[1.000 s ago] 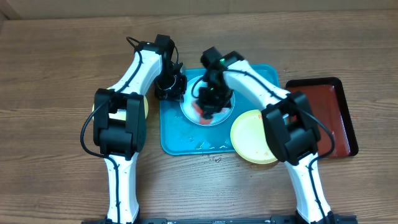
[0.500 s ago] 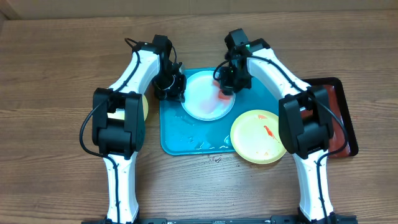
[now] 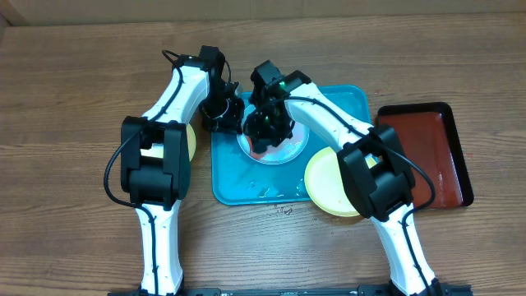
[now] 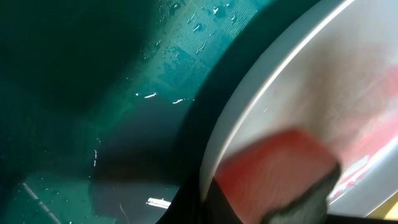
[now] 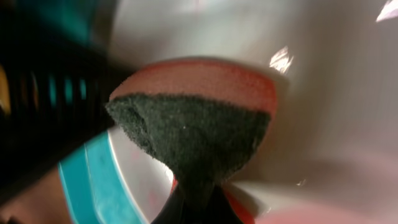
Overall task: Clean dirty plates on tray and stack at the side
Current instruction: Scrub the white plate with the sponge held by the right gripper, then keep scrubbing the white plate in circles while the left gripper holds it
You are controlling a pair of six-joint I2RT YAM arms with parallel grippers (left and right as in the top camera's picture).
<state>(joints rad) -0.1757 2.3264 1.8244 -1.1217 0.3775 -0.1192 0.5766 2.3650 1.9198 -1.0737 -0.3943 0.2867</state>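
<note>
A light cyan plate [image 3: 288, 148] lies on the teal tray [image 3: 238, 181]. My right gripper [image 3: 265, 127] is shut on a red sponge with a dark scouring side [image 5: 193, 130] and presses it on the plate's left part. The sponge also shows in the left wrist view [image 4: 273, 171]. My left gripper [image 3: 226, 115] is shut on the plate's left rim [image 4: 245, 112]. A pale yellow plate [image 3: 322, 182] sits on the tray's front right corner, partly under my right arm. Another yellow plate [image 3: 191, 141] lies left of the tray, mostly hidden by my left arm.
A dark red-brown tray [image 3: 427, 156] with a black rim stands to the right of the teal tray. Water drops lie on the teal tray's floor [image 4: 186, 37]. Bare wooden table [image 3: 74, 205] surrounds everything.
My right gripper swept the sponge from the plate's middle to its right edge, then back across to the left part. The left arm has held still.
</note>
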